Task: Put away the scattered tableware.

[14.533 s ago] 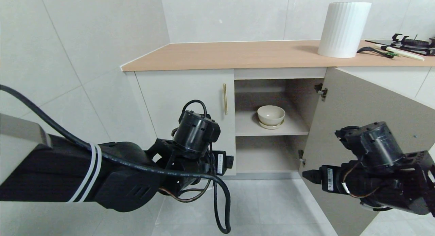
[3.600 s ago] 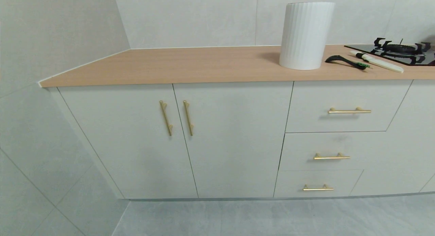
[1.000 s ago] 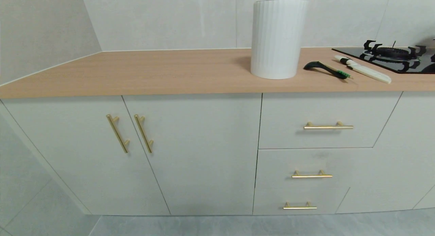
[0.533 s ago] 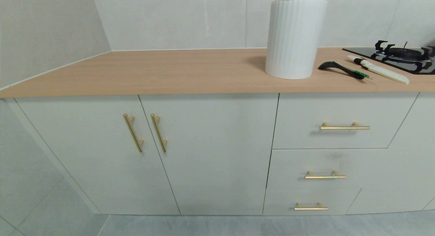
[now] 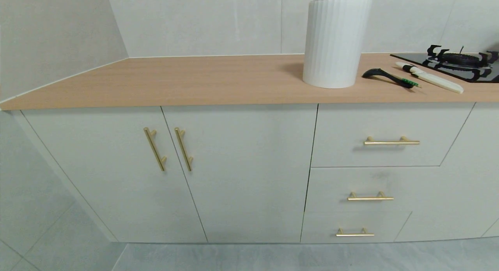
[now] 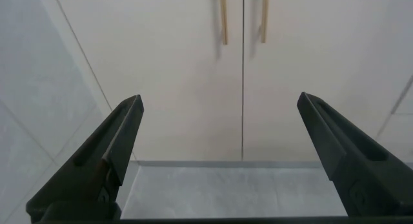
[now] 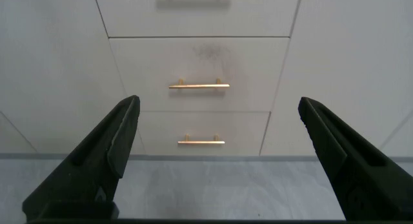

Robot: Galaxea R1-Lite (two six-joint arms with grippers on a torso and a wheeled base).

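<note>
Over at the upper right of the head view, two pieces of tableware lie on the wooden worktop (image 5: 195, 82). One is a black utensil (image 5: 384, 77) with a curved handle and a green end. Just beside it, nearer the right edge, is a white knife (image 5: 434, 81) with a dark band near one end. They lie roughly parallel and close together; I cannot tell whether they touch.

To the left of them in the frame a tall white ribbed canister (image 5: 335, 43) stands upright, near the black utensil but apart from it. A gas hob (image 5: 460, 60) sits at the far right edge, behind the knife.

Below the worktop, at middle left of the frame, two cabinet doors (image 5: 241, 169) are shut. Their vertical brass handles (image 5: 155, 149) stand side by side at the seam. At lower right are three drawers (image 5: 386, 123), all pushed in, each with a horizontal brass bar. A grey tiled floor (image 5: 273, 257) runs along the bottom.

The left end effector (image 6: 219, 98) is released, its two dark fingers (image 6: 110, 153) spread wide with nothing between them. It faces the seam of the cabinet doors, low near the floor. The right end effector (image 7: 218, 100) is released in the same way and faces the lower drawers.
</note>
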